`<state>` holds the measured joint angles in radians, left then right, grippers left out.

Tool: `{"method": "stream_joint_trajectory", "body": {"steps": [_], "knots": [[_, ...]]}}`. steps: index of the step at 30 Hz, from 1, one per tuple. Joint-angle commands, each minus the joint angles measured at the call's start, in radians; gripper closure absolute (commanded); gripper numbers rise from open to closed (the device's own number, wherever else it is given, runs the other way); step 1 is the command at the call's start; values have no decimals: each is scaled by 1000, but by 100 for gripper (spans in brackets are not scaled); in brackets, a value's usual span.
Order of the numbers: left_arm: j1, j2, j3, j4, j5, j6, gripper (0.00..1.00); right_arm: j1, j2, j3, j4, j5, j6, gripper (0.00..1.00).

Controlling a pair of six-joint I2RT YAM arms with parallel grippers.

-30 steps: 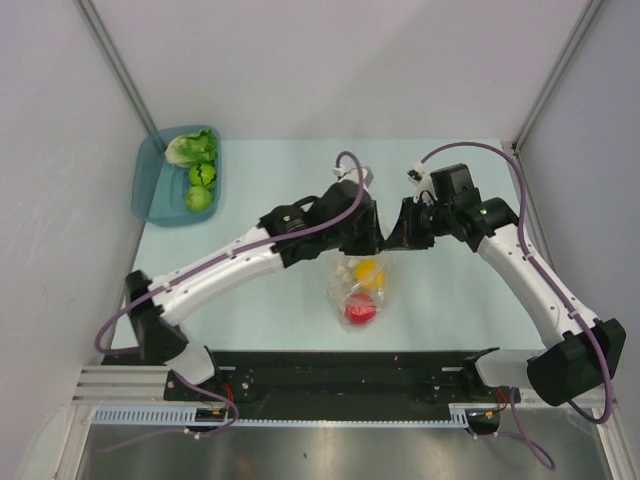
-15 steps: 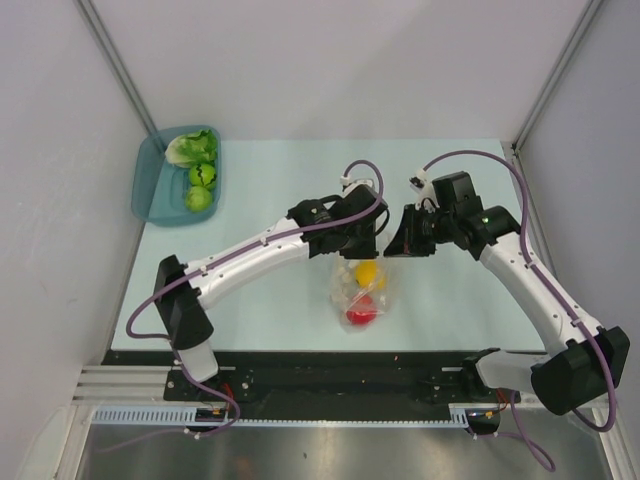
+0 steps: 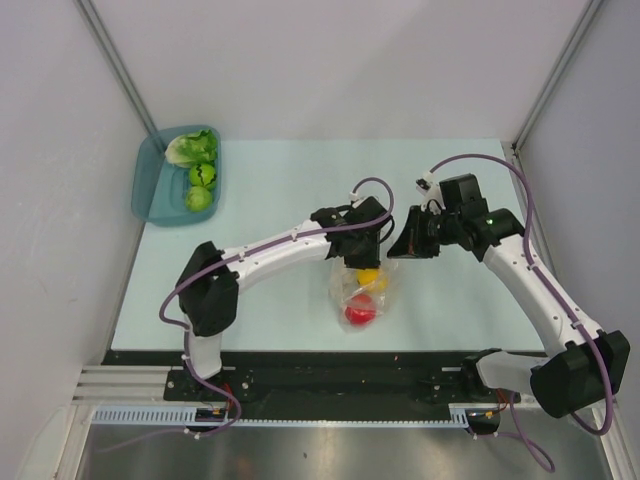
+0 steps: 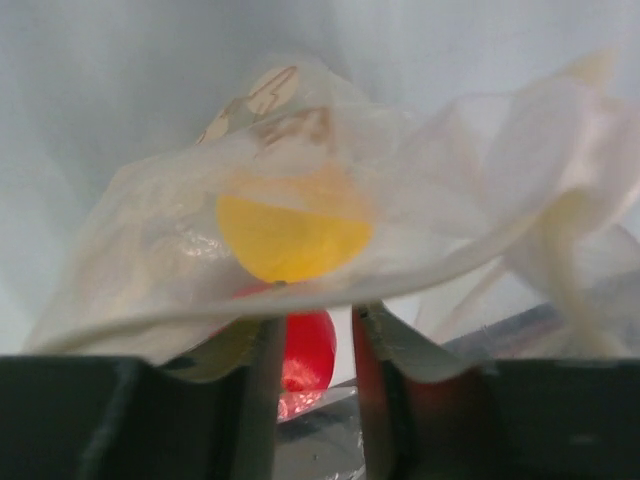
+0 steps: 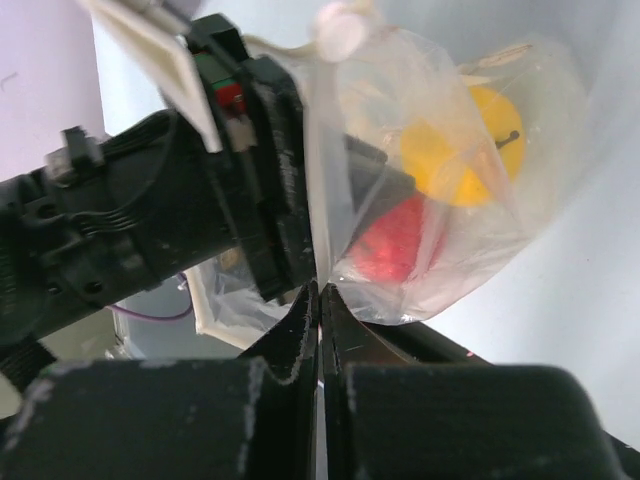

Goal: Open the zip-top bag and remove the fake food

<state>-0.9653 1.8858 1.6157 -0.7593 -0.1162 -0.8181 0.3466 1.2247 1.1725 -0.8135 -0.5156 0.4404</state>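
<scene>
Top view – bag: the zip-top bag (image 3: 352, 292) is at the near middle of the table (image 3: 270, 190), with its far end up at my two grippers.
Top view – contents: a yellow fruit (image 3: 368, 276) and a red piece (image 3: 360, 312) show through the film, the yellow one nearer my grippers.
Top view – arms: my left gripper (image 3: 363, 262) points down at the bag's far end. My right gripper (image 3: 393, 248) is just beside it, on the right.
Top view – tray: a teal tray (image 3: 143, 190) is at the far left corner, well apart from the bag, and a lettuce leaf (image 3: 190, 148) lies in it.
Left wrist – jaws: there is a narrow gap between my left fingers (image 4: 265, 400). Both tips reach in at the bag's open mouth, but I cannot tell whether any film is caught.
Left wrist – bag: the crinkled film (image 4: 450, 170) fills the view, with the yellow fruit (image 4: 290, 235) behind it. The red piece (image 4: 305, 350) shows through the gap in my jaws.
Right wrist – jaws: they are pressed together, with an edge of the film pinched between the tips (image 5: 320, 295).
Right wrist – bag: the pouch (image 5: 370, 90) bulges beyond my tips – yellow fruit (image 5: 462, 145) farther off, red piece (image 5: 400, 240) closer. My black left gripper reaches into its open mouth.
</scene>
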Motion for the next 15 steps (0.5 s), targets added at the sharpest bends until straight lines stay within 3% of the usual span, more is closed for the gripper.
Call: {"method": "stream_joint_trajectory", "body": {"steps": [1, 4, 8, 15], "knots": [[7, 22, -8, 44, 29, 17, 60, -3, -34, 1, 13, -23, 11, 100], [11, 33, -16, 64, 30, 28, 58, -3, -34, 3, 11, -24, 9, 100], [13, 65, 4, 60, 38, 39, 46, -1, -39, -7, 10, -18, 8, 100], [13, 49, -66, 141, 153, 91, 34, -6, -59, -30, -1, -8, -2, 100]]}}
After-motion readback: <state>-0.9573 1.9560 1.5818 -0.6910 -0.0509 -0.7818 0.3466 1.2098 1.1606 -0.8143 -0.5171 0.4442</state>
